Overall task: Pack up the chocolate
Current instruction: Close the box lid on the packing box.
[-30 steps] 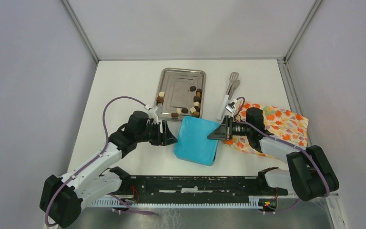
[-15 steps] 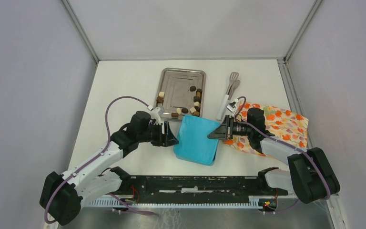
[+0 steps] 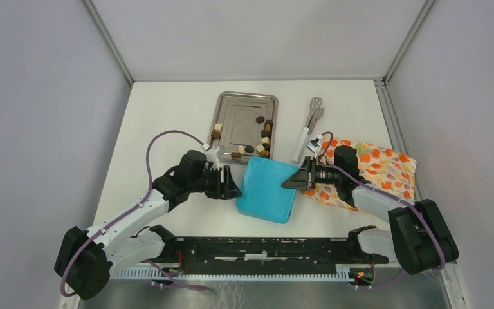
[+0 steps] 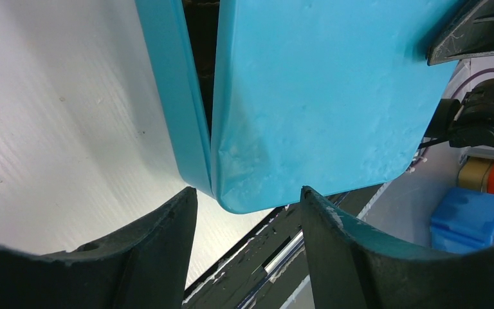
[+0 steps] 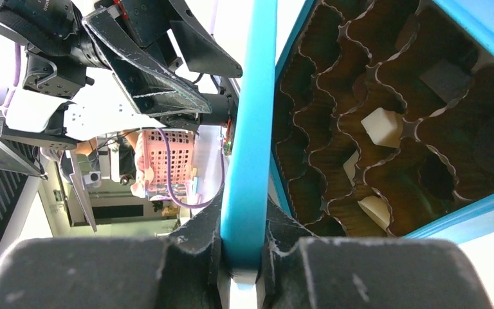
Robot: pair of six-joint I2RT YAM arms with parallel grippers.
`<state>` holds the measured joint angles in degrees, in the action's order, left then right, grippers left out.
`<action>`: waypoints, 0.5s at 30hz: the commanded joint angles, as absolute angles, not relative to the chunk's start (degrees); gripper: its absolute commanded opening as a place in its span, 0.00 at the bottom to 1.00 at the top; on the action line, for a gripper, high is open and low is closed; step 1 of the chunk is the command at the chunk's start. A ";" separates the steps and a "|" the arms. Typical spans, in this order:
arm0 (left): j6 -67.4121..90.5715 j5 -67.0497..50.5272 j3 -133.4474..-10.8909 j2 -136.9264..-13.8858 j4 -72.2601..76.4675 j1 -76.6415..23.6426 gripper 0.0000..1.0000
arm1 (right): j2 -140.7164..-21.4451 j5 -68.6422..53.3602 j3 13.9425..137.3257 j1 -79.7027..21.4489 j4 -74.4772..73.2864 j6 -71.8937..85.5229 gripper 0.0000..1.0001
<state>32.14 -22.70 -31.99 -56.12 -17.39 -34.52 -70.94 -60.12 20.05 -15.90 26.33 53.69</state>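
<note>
The teal box (image 3: pixel 269 190) lies between my two grippers, its lid (image 4: pixel 321 96) propped slightly above the base (image 4: pixel 167 90). My right gripper (image 3: pixel 291 182) is shut on the lid's right edge (image 5: pixel 249 122), clamped between both fingers. Inside, brown paper cups hold chocolate, among them a cream cube (image 5: pixel 381 127). My left gripper (image 3: pixel 234 188) stands open at the box's left corner, its tips (image 4: pixel 247 193) on either side of that corner without gripping it. More chocolate (image 3: pixel 264 138), dark, brown and cream, lies on the steel tray (image 3: pixel 238 109).
White-handled metal tongs (image 3: pixel 309 125) lie right of the tray. An orange floral cloth (image 3: pixel 379 170) is spread under my right arm. The arms' base rail (image 3: pixel 264 248) runs along the near edge, close to the box.
My left gripper has moved only very slightly. The right gripper keeps its hold on the lid and has barely moved.
</note>
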 commanded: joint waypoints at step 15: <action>30.67 -23.73 -35.01 -59.90 -14.50 -36.64 0.60 | -70.71 -58.41 20.20 -14.69 25.37 50.19 0.24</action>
<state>32.14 -22.74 -32.34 -59.18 -16.53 -36.05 -70.94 -59.72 20.01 -15.49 25.39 52.90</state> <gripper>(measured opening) 0.616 0.223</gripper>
